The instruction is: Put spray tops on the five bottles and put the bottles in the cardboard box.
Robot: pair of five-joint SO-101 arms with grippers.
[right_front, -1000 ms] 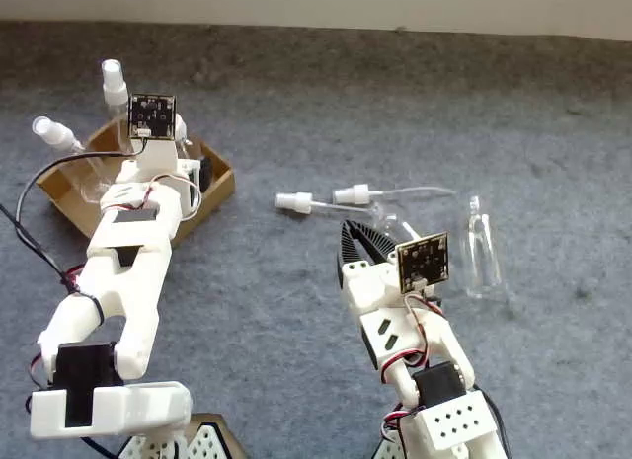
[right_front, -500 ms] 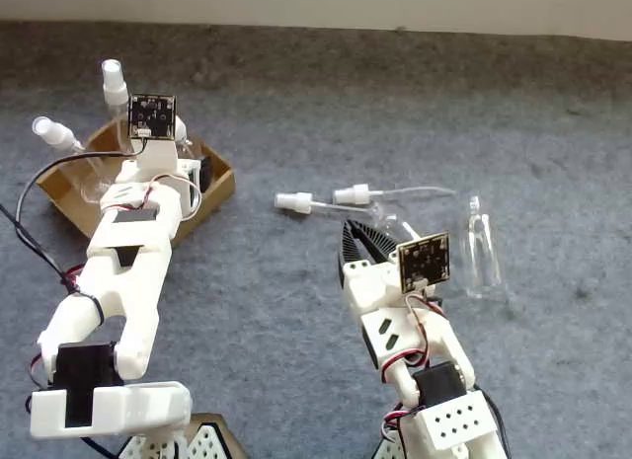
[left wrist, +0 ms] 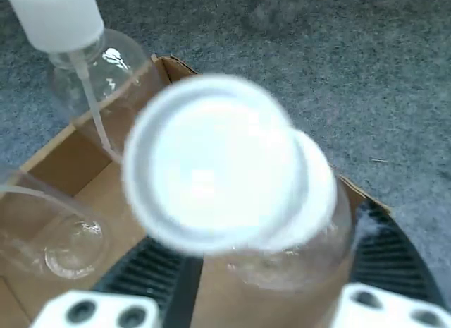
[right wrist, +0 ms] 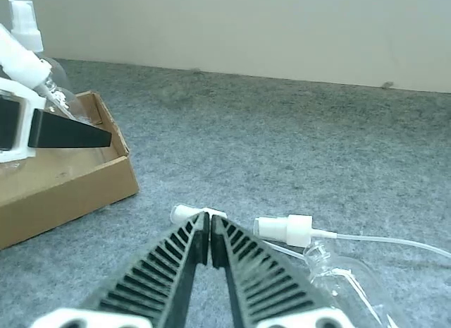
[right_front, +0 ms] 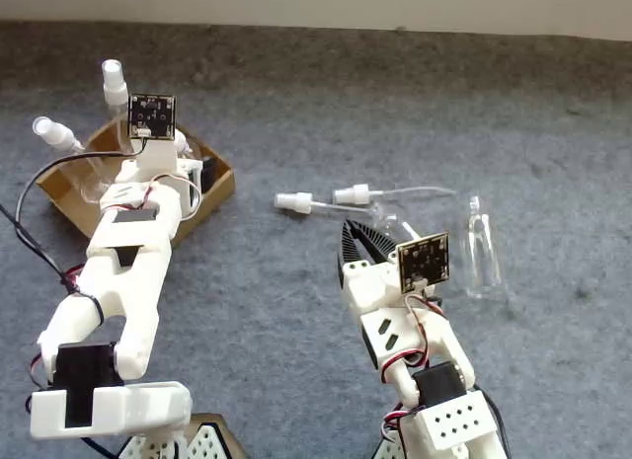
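Left claw (left wrist: 275, 236): over the cardboard box (right_front: 223, 188), my jaws closed on the glass of a held bottle (left wrist: 282, 261), one on each side, just under its white spray top. The bottle stands upright with its base down inside the box. From my wrist, the round cap hides most of the glass.

Also in the box, past the held one:
- far bottle (right_front: 113, 89), spray top fitted, standing at the box's far corner
- leaning bottle (right_front: 51, 133), spray top fitted, tipped outward so its cap sits beyond the box's edge

Right claw (right wrist: 210, 221): my jaws are pressed together with nothing between them. It sits low over the grey worktop (right_front: 296, 114), well apart from the box.

Just past its tips, on the worktop:
- first loose top (right_front: 293, 200), on its side, on the box side
- second loose top (right_front: 356, 193), just beside the first, thin dip tube trailing away from the box
- near bare bottle (right wrist: 342, 275), no top, on its side close against my right claw
- outer bare bottle (right_front: 480, 247), no top, farther out and apart from the rest

Count:
- box: one
- bottles: five, three in the box and two on the worktop
- spray tops: five, three fitted and two loose
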